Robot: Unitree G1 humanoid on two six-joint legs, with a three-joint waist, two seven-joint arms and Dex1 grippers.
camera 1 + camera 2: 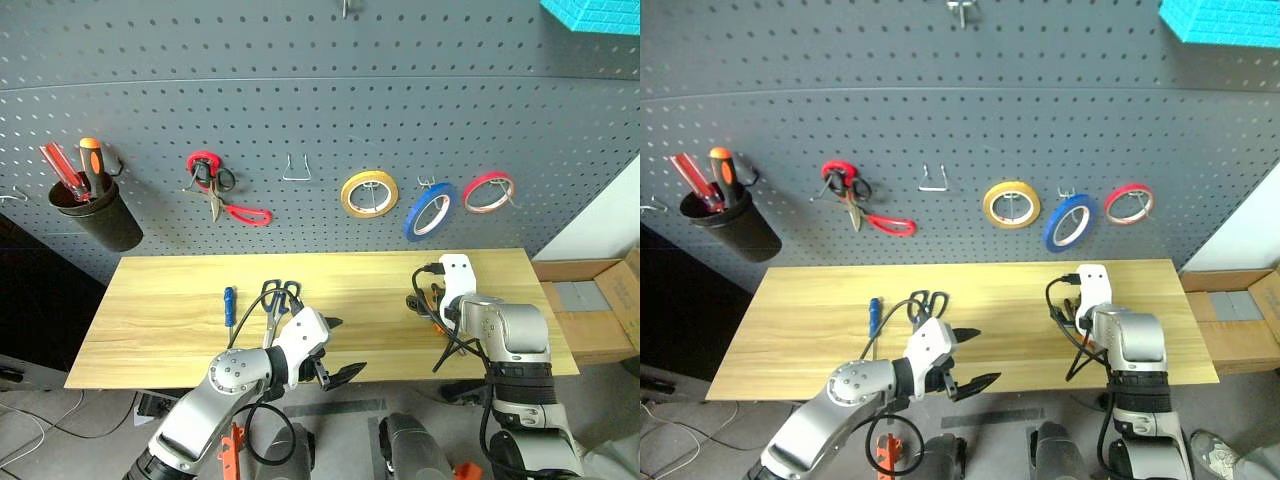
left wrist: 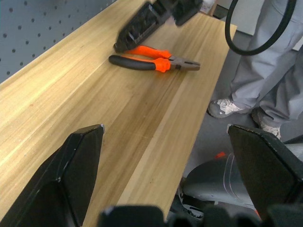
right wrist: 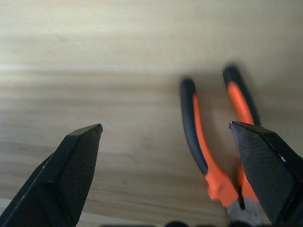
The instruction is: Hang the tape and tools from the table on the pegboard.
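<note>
Orange-and-black pliers [image 3: 199,142] lie flat on the light wooden table [image 1: 170,320] near its right end. My right gripper [image 3: 165,125] hangs open just above them, one finger over the pliers' head, touching nothing. Further left lie the dark-handled scissors [image 1: 278,297] and a small blue-handled screwdriver [image 1: 229,303]. At the table's front edge, beside the scissors, my left gripper [image 1: 340,347] is open and empty, pointing right toward the pliers [image 2: 156,61]. The blue tape [image 1: 430,212] hangs on a hook of the dark grey pegboard [image 1: 320,90].
On the pegboard hang a black cup [image 1: 95,212] with screwdrivers, red-handled snips [image 1: 225,200], an empty hook [image 1: 296,168], a yellow roll [image 1: 369,194] and a red roll [image 1: 488,192]. A person's legs [image 2: 270,71] stand past the table's right end. A cardboard box [image 1: 600,300] sits at right.
</note>
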